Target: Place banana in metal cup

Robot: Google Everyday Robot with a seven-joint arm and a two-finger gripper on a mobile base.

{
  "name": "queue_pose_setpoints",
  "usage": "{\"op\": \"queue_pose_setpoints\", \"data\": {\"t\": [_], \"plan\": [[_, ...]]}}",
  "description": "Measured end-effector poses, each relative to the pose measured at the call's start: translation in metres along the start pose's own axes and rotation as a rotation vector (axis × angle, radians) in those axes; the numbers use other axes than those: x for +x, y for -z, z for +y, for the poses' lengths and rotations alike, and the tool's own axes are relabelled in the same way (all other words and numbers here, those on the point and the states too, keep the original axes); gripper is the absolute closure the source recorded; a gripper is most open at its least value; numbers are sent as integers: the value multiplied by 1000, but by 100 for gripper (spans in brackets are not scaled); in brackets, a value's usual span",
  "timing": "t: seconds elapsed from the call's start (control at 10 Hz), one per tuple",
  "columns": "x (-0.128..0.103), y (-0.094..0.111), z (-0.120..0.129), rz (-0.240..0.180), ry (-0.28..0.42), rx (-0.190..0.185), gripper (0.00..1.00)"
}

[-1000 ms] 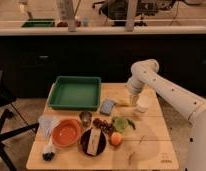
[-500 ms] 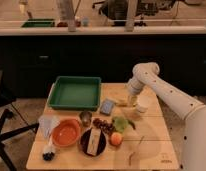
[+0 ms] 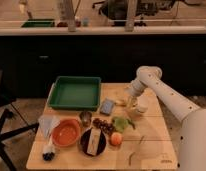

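**Reach onto banana, grasp not made**

Gripper (image 3: 128, 99) sits low at the table's far right part, jaws spread, holding nothing as far as I can see. Banana (image 3: 119, 102) lies flat on the table, just beside the gripper, between the blue pad (image 3: 107, 106) and the white container (image 3: 140, 106). Whether the gripper touches the banana I can't tell. Cup (image 3: 86, 117) stands upright near the middle, well apart from the banana and past the pad, just behind the dark dish (image 3: 93, 142).

Step in hand, my read: closing on the banana.
- Take it across the narrow width, near mid-length, so it hangs level.
- Tight spot: pad on one side, container on the other, so come straight down and don't sweep sideways.
- Lift clear before crossing over the pad.
- Cup mouth is small and the banana is long, so it probably has to go in end-first and tilted, and it may lean on the rim.
- Risk: tipping the cup or knocking the container.

Surface: light wooden table (image 3: 151, 150), crowded, with a green tray (image 3: 75, 93) at the back left, an orange bowl (image 3: 66, 133) at the front left, a peach fruit (image 3: 115, 139) and green leaves (image 3: 122, 123) in the middle.

Room: dim, with a long dark counter (image 3: 96, 31) behind and windows above it.
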Motion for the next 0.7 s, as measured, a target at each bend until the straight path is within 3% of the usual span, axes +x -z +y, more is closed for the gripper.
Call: {"op": "queue_pose_setpoints", "data": {"t": [0.7], "plan": [[12, -29, 5, -16, -35, -61, 20]]}}
